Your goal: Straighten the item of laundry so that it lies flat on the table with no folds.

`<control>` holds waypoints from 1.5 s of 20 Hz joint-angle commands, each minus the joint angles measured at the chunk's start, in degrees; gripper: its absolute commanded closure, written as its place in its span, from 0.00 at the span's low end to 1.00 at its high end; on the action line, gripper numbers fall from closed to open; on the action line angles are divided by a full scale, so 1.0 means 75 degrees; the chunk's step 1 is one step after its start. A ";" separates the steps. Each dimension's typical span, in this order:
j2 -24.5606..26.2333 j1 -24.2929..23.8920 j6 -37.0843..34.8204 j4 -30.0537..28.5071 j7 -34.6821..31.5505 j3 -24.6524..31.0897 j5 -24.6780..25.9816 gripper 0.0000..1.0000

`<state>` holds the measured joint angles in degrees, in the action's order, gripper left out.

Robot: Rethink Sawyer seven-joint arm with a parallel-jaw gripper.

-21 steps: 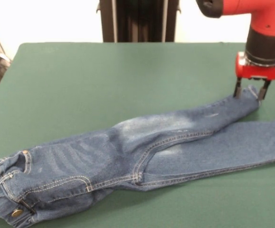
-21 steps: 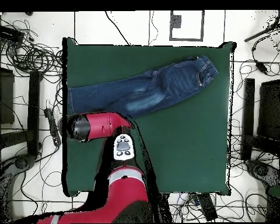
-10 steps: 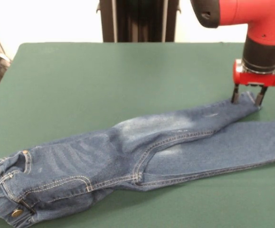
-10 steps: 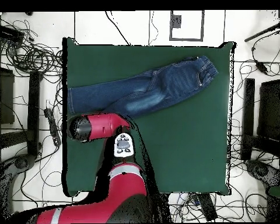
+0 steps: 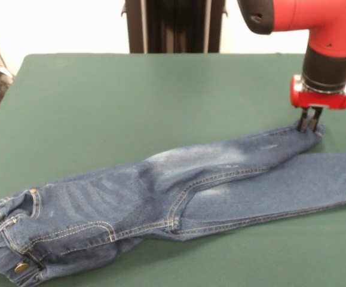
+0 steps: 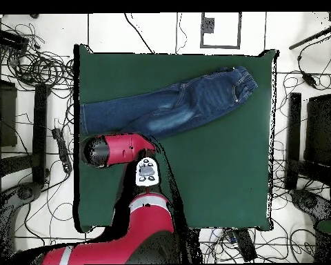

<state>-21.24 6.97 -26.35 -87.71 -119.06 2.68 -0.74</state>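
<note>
Front view, item one: small pair of blue denim jeans with faded whitish thigh patches, tan stitching and a brass button at the waistband. Position: lying on its side across the near part of the large dark green felt-covered worktop, waistband at the lower left corner of this view, both legs running up and to the right. Long axis: lower left to upper right. Condition: not flat; one leg lies partly over the other along the inseam, and the seat is rumpled.

Item two: red and black robot gripper, descending from above at the right. State: jaws drawn together, pinching the cuff end of the upper, farther leg, with fabric bunched between the tips. Contact: touching the cuff, at worktop level.

Overhead view, same items: jeans lie in the half of the worktop far from the robot base, waistband to the upper right, cuffs to the left edge; the gripper itself is hidden beneath the red arm housing.

Governing relation: the whole garment lies away from the gripper along its own long axis, towards the waistband. Judgement: the held leg would likely need drawing sideways, off the lower leg, to separate the two; pulling along the axis would merely drag the garment.
</note>
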 commanded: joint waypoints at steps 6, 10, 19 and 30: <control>0.0425 0.0321 0.0178 0.0027 -0.0987 0.0386 -0.0109 1.00; 0.0163 0.0308 -0.0009 -0.0237 -0.0911 0.0444 -0.0083 1.00; 0.0023 0.0496 -0.0203 -0.0428 -0.1096 0.0271 -0.0124 1.00; -0.0340 0.0643 -0.0171 -0.1038 -0.1176 0.0227 -0.0141 1.00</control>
<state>-22.80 8.64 -26.30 -88.45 -119.06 1.48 -0.73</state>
